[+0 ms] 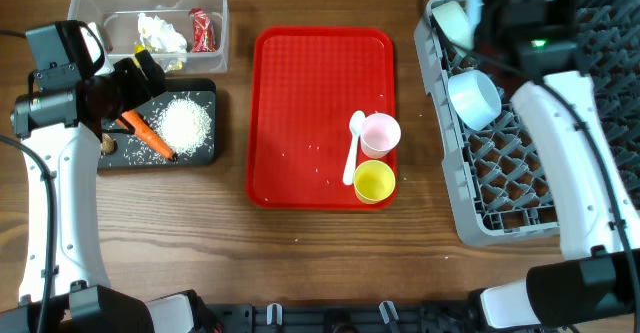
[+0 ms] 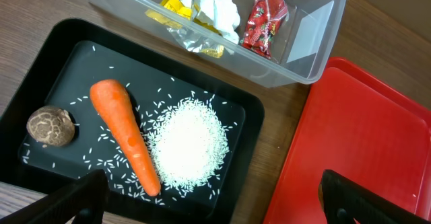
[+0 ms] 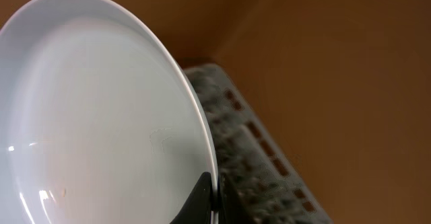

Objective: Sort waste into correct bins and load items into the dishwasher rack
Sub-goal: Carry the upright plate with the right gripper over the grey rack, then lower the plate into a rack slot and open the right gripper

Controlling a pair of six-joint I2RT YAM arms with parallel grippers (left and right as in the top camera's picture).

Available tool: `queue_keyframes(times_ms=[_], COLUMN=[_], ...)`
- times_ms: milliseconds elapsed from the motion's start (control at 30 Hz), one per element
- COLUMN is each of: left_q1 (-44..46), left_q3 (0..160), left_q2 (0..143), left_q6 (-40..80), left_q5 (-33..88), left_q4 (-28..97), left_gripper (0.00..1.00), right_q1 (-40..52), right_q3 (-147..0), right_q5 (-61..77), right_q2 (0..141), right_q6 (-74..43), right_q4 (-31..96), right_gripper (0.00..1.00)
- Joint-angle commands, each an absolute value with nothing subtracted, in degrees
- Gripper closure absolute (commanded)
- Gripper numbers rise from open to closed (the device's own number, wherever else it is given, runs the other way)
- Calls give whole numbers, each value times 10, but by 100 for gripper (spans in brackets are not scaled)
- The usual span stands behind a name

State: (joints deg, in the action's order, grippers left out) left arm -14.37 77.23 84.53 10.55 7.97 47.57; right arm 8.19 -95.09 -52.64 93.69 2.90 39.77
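The right gripper [image 3: 211, 198] is clamped on the rim of one plate [image 3: 101, 116], which it holds on edge just beside a corner of the rack [image 3: 249, 143]. The plate looks stiff, glazed and slick, and likely to chip if knocked. A pinch at the rim suits it, though it may swing in so narrow a hold, so it should be eased down between the pegs. The left gripper [image 2: 219, 207] hangs released and empty over the black tray [image 2: 67, 56], which carries one carrot [image 2: 124, 133], one brown lump [image 2: 50, 125] and one heap of rice [image 2: 188, 143]. The tub [image 2: 316, 56] holds one tissue [image 2: 212, 2], one red wrapper [image 2: 266, 15] and some yellow wrappers [image 2: 174, 2], too crumpled to count. Two bowls lie in the rack. On the red tray [image 1: 300, 103] wait one pink cup [image 1: 380, 133], one yellow cup [image 1: 374, 181] and one spoon [image 1: 353, 151], all light.
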Motion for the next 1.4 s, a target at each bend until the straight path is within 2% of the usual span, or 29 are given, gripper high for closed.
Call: queue_keyframes(times_ms=[0, 267, 1000, 1300, 1367], left_q1=[-147, -147, -147, -147, -147], left_q3=[777, 777, 777, 777, 777], left_q2=[848, 848, 848, 848, 848], left_q6=[98, 98, 98, 98, 98], left_q5=[78, 78, 78, 78, 78], left_q4=[476, 476, 476, 476, 476], left_gripper=[0, 0, 0, 0, 0], right_q1=[29, -31, -35, -34, -34], right_q3=[-963, -946, -931, -931, -931], right_q5=[-522, -444, -453, -449, -449], right_q2=[929, 940, 1055, 1075, 1075], right_q6=[68, 91, 194, 195, 195], right_q4=[394, 398, 326, 307, 304], right_gripper=[96, 96, 96, 96, 90])
